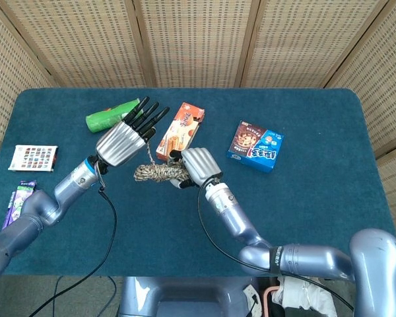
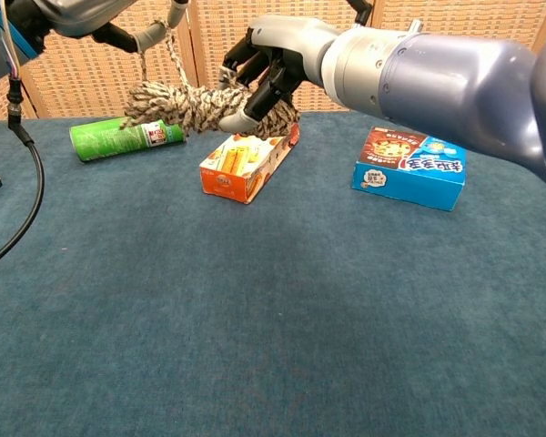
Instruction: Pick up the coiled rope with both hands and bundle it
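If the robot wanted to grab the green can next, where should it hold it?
Probably around the middle of the green can, coming down from above. It lies on its side on the table, so its round body is open on top and fingers can wrap across it.

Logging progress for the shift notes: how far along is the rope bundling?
Done: the coiled rope is off the table, held in the air above the orange box. In hand: the right hand grips one end of the bundle while the left hand holds a loose strand running up from it. Left: that strand is not yet wrapped in, so the bundle is unfinished.
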`<state>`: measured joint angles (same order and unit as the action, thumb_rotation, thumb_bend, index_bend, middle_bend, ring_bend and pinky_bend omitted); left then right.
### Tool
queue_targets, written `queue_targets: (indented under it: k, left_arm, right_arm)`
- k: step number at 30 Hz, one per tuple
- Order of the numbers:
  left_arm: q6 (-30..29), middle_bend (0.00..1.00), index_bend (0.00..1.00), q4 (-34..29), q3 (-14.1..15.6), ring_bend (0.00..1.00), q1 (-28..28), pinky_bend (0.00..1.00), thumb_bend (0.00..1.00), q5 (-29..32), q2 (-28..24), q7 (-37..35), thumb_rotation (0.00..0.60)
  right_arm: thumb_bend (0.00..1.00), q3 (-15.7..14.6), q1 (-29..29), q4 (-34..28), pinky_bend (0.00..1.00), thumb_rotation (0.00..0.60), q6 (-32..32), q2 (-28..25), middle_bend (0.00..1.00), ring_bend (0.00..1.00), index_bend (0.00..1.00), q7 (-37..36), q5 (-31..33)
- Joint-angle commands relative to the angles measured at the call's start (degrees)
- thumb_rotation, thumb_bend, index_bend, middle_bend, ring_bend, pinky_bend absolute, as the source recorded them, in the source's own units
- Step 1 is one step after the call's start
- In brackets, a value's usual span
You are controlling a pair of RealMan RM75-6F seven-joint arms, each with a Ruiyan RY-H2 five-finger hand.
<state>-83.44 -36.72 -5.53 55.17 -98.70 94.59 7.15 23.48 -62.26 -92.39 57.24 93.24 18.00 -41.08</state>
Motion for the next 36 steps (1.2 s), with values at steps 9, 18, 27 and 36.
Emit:
queue_targets:
  k: [9, 18, 27, 36]
  left_arm:
    - [3.4, 0.0, 0.85, 3.5, -1.6, 0.0, -1.9, 0.0, 0.61, 5.5, 5.7, -7.3, 0.6]
    - [4.0, 0.0, 0.84, 4.8, 0.0, 0.0, -3.3, 0.0, 0.6, 5.7, 7.5, -12.1, 0.6]
    - [4.3, 0.0, 0.47, 3.6, 0.9, 0.0, -4.1, 0.0, 0.16, 5.7, 6.8, -15.1, 0.6]
    - [7.2, 0.0, 0.0, -3.0, 0.3, 0.0, -4.8, 0.0, 0.0, 7.6, 3.5, -17.0, 0.6]
  right_arm:
    - [0.81, 5.0, 2.2, -3.8, 0.71, 0.6, -4.1, -1.1, 0.74, 0.62, 0.7, -11.0, 3.7]
    - [0.81, 7.4, 2.3, -5.2, 0.71, 0.6, -3.8, -1.5, 0.74, 0.62, 0.7, -14.6, 8.1]
    - [0.81, 7.2, 1.9, -4.6, 0.71, 0.6, -3.1, -1.4, 0.74, 0.62, 0.7, -14.8, 9.6]
    - [0.81, 7.0, 1.7, -4.2, 0.71, 0.6, -2.9, -1.6, 0.74, 0.62, 0.7, -15.0, 9.6]
